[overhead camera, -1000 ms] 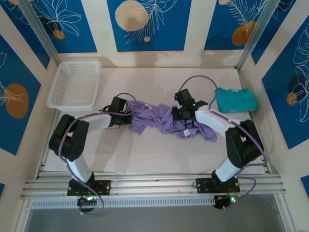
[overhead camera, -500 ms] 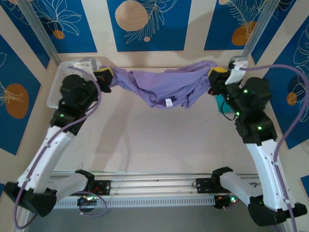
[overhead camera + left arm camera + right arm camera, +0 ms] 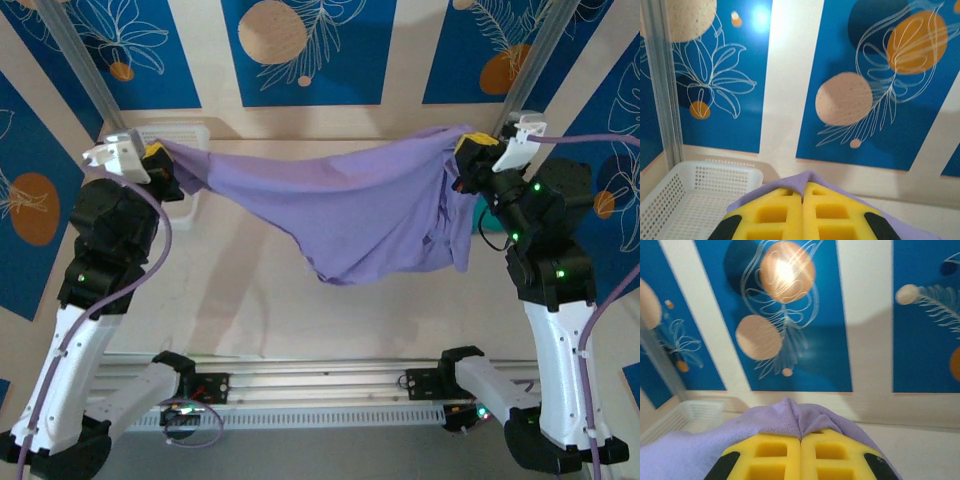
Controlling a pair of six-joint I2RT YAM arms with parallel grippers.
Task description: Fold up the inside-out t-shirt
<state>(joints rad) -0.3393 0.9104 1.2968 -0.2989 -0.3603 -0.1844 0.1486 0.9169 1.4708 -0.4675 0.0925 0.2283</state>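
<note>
Top view, left to right: left hand point(image 3: 160, 168) up at 10 o'clock, above the white basket point(image 3: 186, 131), yellow fingers point(image 3: 775, 212) pressed flat together and clenched on one edge of the inside-out t-shirt point(image 3: 360, 215). The left wrist view shows a lavender fold poking out at the 12 o'clock end of the fingertips, with cloth wrapping round both sides and the basket below at 8 o'clock. The shirt is light purple, thin and soft, stretched in the air between both hands and clear of the tabletop point(image 3: 300, 320). Its top edge runs nearly straight from 10 to 2 o'clock, and the body sags into a wide belly whose lowest point is just past centre toward 6 o'clock. The left part is smooth and taut. The right part is bunched, with vertical folds and a loose flap hanging under the right hand. Its shadow lies on the tabletop below it. Right hand point(image 3: 470, 160) at 2 o'clock, at about the same height as the left, yellow fingers closed tight with no gap, gripping the other edge of the shirt. In the right wrist view, cloth bulges over the fingertips and drapes off toward 8 o'clock.
</note>
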